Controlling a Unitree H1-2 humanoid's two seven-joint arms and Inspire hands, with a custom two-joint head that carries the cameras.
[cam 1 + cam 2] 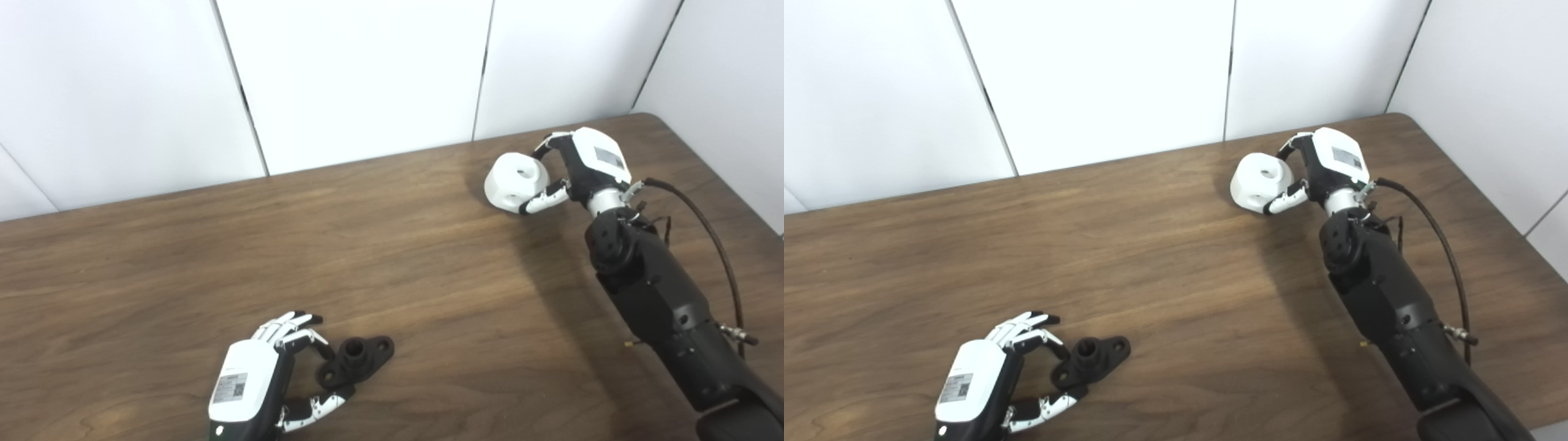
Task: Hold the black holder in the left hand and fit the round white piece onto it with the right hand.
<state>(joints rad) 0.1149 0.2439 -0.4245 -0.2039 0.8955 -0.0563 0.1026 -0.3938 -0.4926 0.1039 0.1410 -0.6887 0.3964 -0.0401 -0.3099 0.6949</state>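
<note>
Black holder [356,360] is lying flat on the brown wooden table [392,269] at about six o'clock in my left eye view, its short round post pointing up from an oval flange. I am keeping the left hand [269,380] just at its nine o'clock, fingers [288,324] and thumb curling around the flange's near end; whether they are gripping or only touching it I cannot tell. Up at two o'clock, the right hand [582,171] is closing its fingers and thumb around the round white piece [516,181], which is sitting tilted near the table's far edge with its centre hole facing up.

Switching to the right eye view, I am seeing the same layout: holder [1093,361] at seven o'clock beside the left hand [992,380], white piece [1262,180] at one o'clock clamped by the right hand [1323,165], the two parts well apart. White wall panels [1090,73] are standing behind the table.
</note>
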